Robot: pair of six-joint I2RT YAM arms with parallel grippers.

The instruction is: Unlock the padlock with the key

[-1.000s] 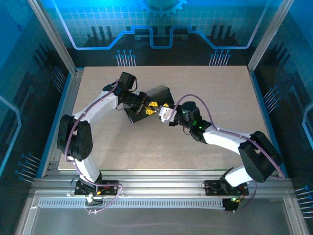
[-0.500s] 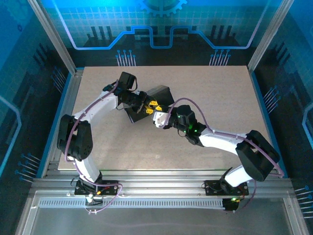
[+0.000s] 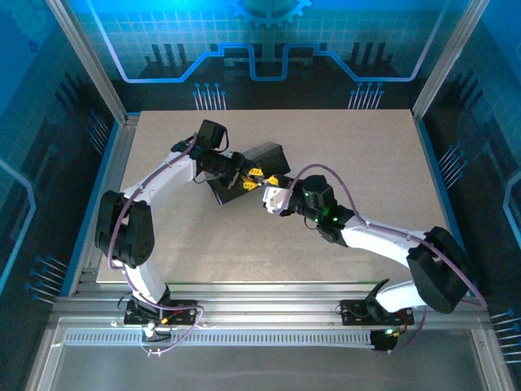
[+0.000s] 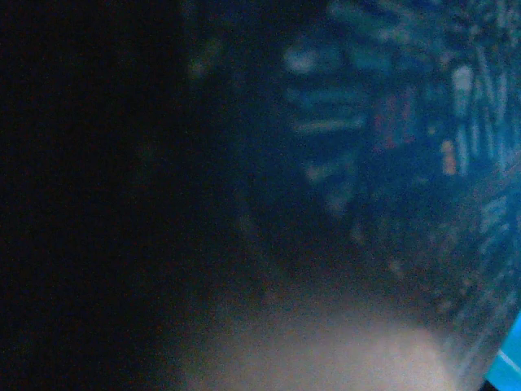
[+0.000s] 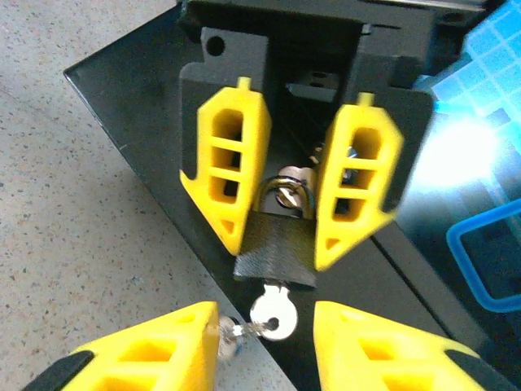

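Blue light glows on the walls (image 3: 260, 49) around a speckled tan table (image 3: 366, 155).

The right gripper (image 5: 267, 336) has its two yellow fingers (image 5: 155, 354) spread apart. The key (image 5: 273, 314) sits in the gap between them, and neither finger presses on its head. The key is silver, with a round head and a small hole in it. Its blade is pushed up into the bottom of the padlock (image 5: 273, 254). A tiny silver bit hangs by the key's head, very close to one finger.

The padlock is small, with a black body and a shiny silver loop on top. The left gripper (image 5: 278, 236) pinches it from both sides with its own yellow fingers, and the loop pokes up between them. The lock is just above a black box (image 5: 138, 114) that stands on the table.

From the right wrist you can see the lock, the key and both pairs of fingers up close. From the top camera the lock and key are too small to make out. That view shows both arms reaching in from the near edge and meeting at the black box, left of the middle of the table. The left wrist picture is dark and blurry, with fuzzy blue shapes, and I cannot tell what they are.

Silver metal rails (image 3: 269, 314) run along the near edge of the table, where the arm bases are bolted. Tall metal posts stand at the back corners.
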